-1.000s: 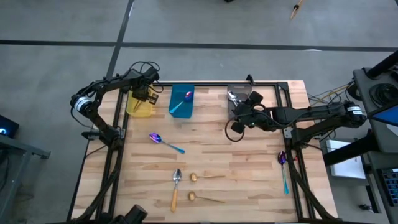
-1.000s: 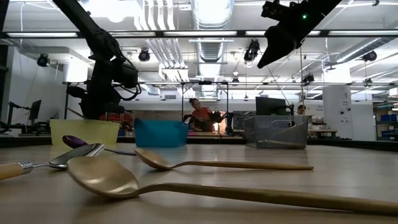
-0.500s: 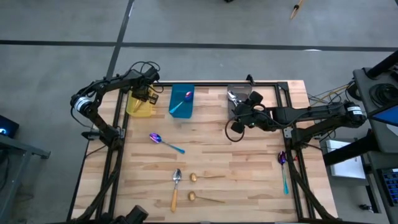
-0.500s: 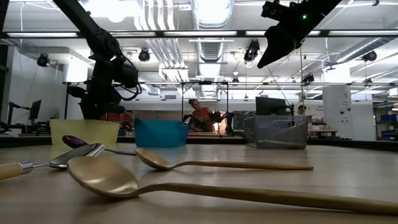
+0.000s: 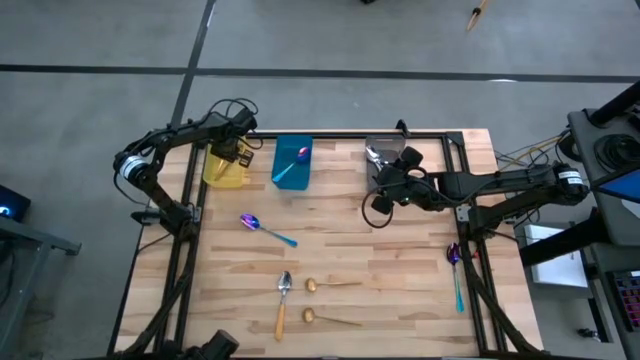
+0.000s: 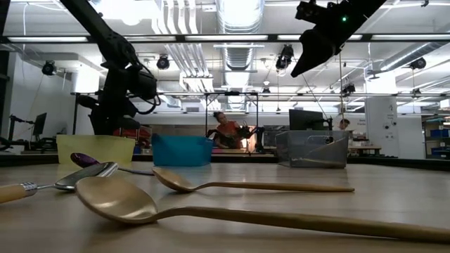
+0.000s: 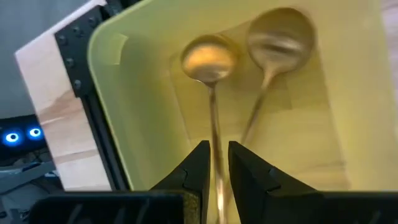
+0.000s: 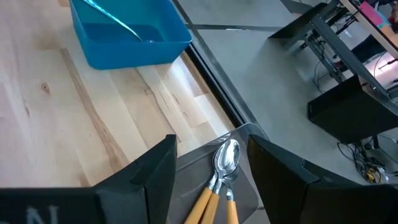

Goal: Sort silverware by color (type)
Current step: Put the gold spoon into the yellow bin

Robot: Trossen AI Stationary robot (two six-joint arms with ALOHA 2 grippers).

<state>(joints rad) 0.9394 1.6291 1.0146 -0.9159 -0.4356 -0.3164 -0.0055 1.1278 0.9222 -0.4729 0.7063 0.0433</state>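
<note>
My left gripper (image 5: pixel 238 155) points down into the yellow bin (image 5: pixel 222 170). In the left wrist view its fingers (image 7: pixel 217 149) stand a narrow gap apart. Two gold spoons (image 7: pixel 208 59) (image 7: pixel 280 37) lie on the bin's floor. One spoon's thin handle (image 7: pixel 215 134) runs back into the gap; I cannot tell whether it touches a finger. My right gripper (image 8: pixel 211 180) hangs open above the grey bin (image 5: pixel 380 150), over three orange-handled silver spoons (image 8: pixel 225 158). Loose on the table lie a purple-teal spoon (image 5: pixel 265 228), an orange-handled spoon (image 5: pixel 283 300) and two gold spoons (image 5: pixel 330 284) (image 5: pixel 330 319).
The blue bin (image 5: pixel 292 163) between the yellow and grey bins holds a purple-teal spoon (image 5: pixel 300 155). Another purple-teal spoon (image 5: pixel 456 275) lies at the table's right edge. A black frame (image 5: pixel 190 230) runs along the table's sides. People show in the room beyond (image 6: pixel 226 130).
</note>
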